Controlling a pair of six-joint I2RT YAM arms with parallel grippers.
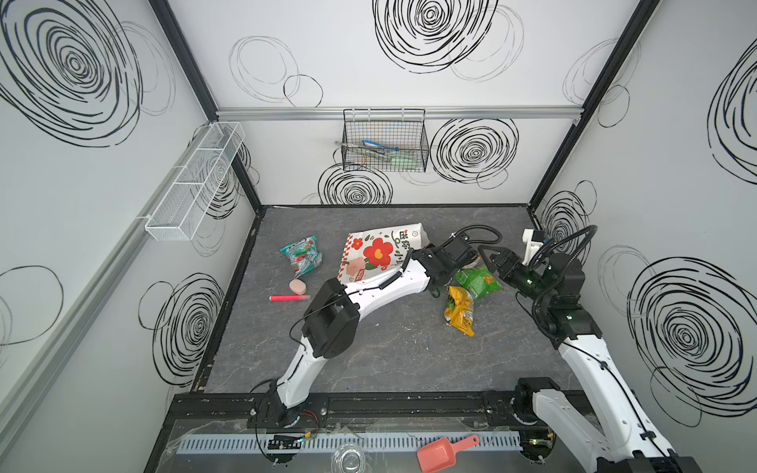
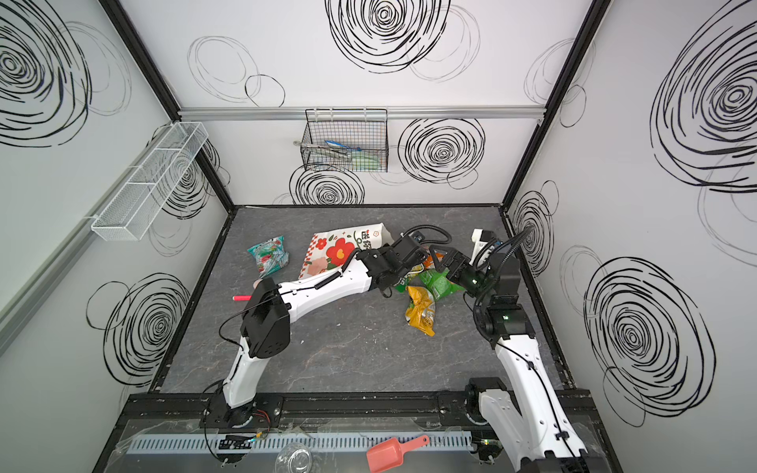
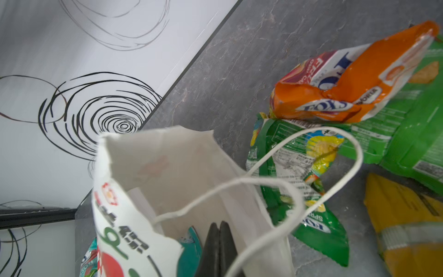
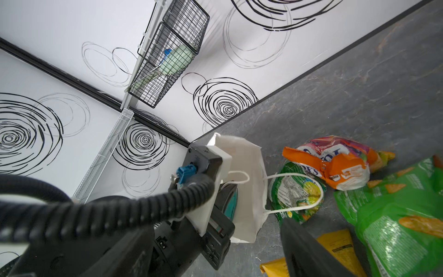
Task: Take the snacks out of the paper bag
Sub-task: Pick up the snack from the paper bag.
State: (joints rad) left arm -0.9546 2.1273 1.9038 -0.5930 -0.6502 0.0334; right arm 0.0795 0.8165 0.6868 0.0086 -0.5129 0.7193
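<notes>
Pink scoop (image 1: 444, 451) and a clear bowl (image 1: 334, 456) sit on the near ledge, off the table (image 1: 389, 356). Moving in: yellow packet (image 1: 461, 312), crumpled foil, lying right of centre. Just beyond it, two green packets (image 1: 478, 280) overlap, glossy and creased. The orange packet (image 3: 347, 93) lies across their far side, dented in the middle. All four are out on the table by the bag's mouth.

Right gripper (image 1: 489, 256) hovers over the greens, jaws spread. Left gripper (image 3: 219, 242) is in the mouth of the bag (image 1: 381, 250), jaws pressed together. A teal sliver (image 3: 190, 249) of packet shows just beside them inside the bag, and whether its edge is caught, I can't tell.

The bag lies on its side mid-table, mouth facing right. It's white paper with red flowers, red checks along one edge, black characters and a rumpled rim. One white cord handle (image 3: 360, 157) loops out over the smaller green packet (image 3: 299, 172).

Left of the bag, well apart, lies a teal-white packet (image 1: 302, 254). Nearer than that are a pink pen (image 1: 288, 297) and a pink oval (image 1: 298, 286).

On the far wall, a black wire basket (image 1: 352, 159) holds tongs (image 1: 368, 152) and something pale green (image 1: 403, 159). On the left wall hangs a white mesh basket (image 1: 196, 180).
</notes>
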